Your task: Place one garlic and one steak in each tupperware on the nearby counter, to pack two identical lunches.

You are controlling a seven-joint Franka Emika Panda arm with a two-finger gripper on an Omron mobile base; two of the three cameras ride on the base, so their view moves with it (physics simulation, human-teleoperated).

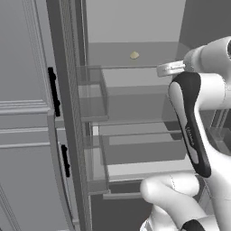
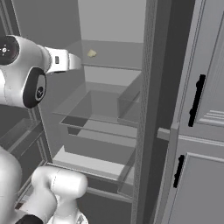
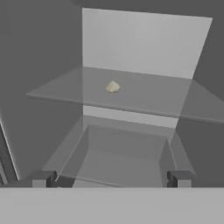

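Note:
One garlic (image 3: 112, 87), a small pale cream-yellow bulb, lies on a glass shelf (image 3: 148, 96) inside an open grey refrigerator. The same garlic (image 1: 134, 55) sits high on the upper shelf in the left base view, and the right base view has the garlic (image 2: 91, 53) away from the back wall. My gripper (image 3: 112, 179) faces the shelf from well in front of the bulb. It is open, with nothing between its fingertips (image 3: 43, 178). The steak, the tupperware and the counter are out of view.
Below the garlic's shelf are a clear drawer (image 3: 124, 153) and more glass shelves (image 2: 100, 113). Grey panelled doors with black bar handles (image 1: 54, 90) (image 2: 197, 100) flank the opening. My white arm (image 1: 194, 126) stands close in front of the fridge.

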